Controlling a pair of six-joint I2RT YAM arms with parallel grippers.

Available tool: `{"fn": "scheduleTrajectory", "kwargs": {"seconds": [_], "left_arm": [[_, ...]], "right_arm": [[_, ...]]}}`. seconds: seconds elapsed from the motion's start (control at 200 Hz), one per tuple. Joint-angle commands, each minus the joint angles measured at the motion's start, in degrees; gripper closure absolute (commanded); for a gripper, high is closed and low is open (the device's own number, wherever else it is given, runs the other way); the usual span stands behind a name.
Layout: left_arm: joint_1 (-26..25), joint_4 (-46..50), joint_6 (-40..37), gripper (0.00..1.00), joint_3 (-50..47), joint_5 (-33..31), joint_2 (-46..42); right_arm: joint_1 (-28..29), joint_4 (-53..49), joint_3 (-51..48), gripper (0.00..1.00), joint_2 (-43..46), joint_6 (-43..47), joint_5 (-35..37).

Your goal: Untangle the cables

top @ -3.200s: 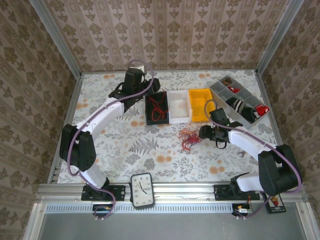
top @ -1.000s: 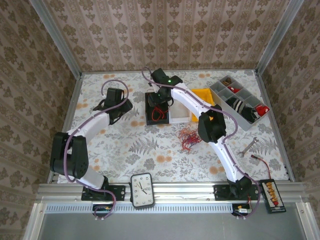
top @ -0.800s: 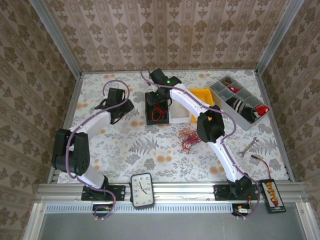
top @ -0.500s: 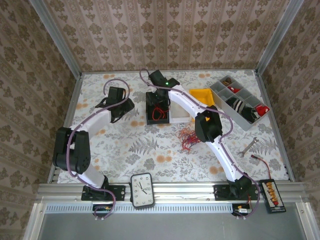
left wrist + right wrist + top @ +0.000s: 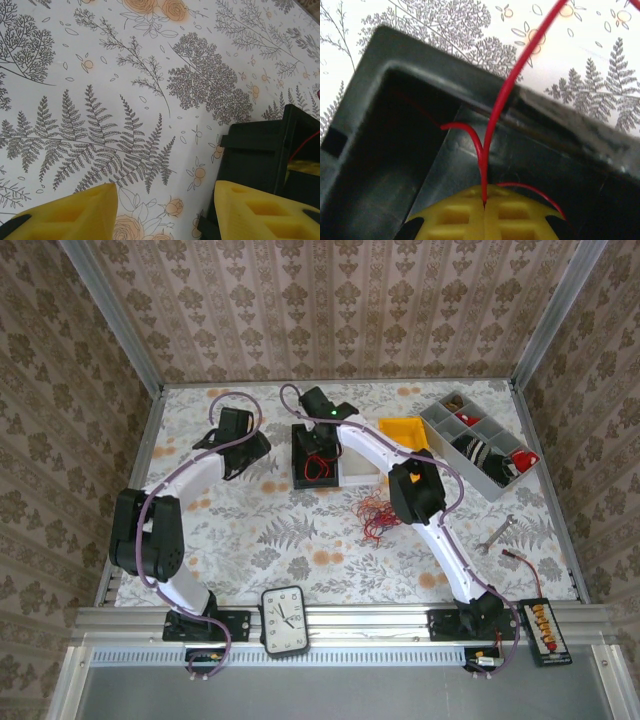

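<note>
The R gripper has bumpy yellow plastic fingers w/ square holes. They are pressed tight together & pinch a thin, shiny red cable. The cable goes up from the pinch & curves out over the rim of the black bin, a smooth hard box w/ a rounded corner. A 2nd red loop bends left inside it. The L gripper has the same yellow fingers, spread apart w/ nothing between. It hangs over the flat tablecloth, printed w/ grey ferns & orange flowers, just beside the bin's corner. From the top, a messy pile of cables, mostly red, lies on the cloth near the middle, apart from the bin. 3 sec ago the L arm was over the black bin & the R arm was folded by the pile. Now the R arm reaches into the bin & the L one is off to the left. A sec ago the R fingers were apart.
</note>
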State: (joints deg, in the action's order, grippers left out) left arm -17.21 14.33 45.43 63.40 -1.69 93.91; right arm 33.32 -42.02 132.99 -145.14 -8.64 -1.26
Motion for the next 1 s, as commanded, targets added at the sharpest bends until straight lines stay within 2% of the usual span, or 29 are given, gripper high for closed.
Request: {"fn": "scheduleTrajectory", "kwargs": {"seconds": [0.0,0.31,0.61,0.785,0.995], "left_arm": [[-0.3,1.8,-1.4,0.46,2.1,0.0,-0.2],[-0.6,1.3,-1.8,0.47,0.8,-0.6,-2.7],[-1.2,1.1,-2.4,0.47,0.1,-0.3,-2.8],[-1.2,1.0,-3.0,0.46,0.1,-0.3,-2.7],[-1.2,1.2,-3.1,0.47,0.2,-0.4,-2.6]], "right_arm": [[0.2,3.2,-2.9,1.0,9.1,1.2,-0.5],[0.1,8.5,-12.7,1.0,20.3,0.5,-7.4],[-0.5,9.6,-18.7,1.0,24.8,-2.5,-20.3],[-1.6,16.6,-22.9,1.0,23.8,-9.2,-28.1],[-2.7,25.3,-21.8,1.0,18.7,-18.5,-32.0]]}}
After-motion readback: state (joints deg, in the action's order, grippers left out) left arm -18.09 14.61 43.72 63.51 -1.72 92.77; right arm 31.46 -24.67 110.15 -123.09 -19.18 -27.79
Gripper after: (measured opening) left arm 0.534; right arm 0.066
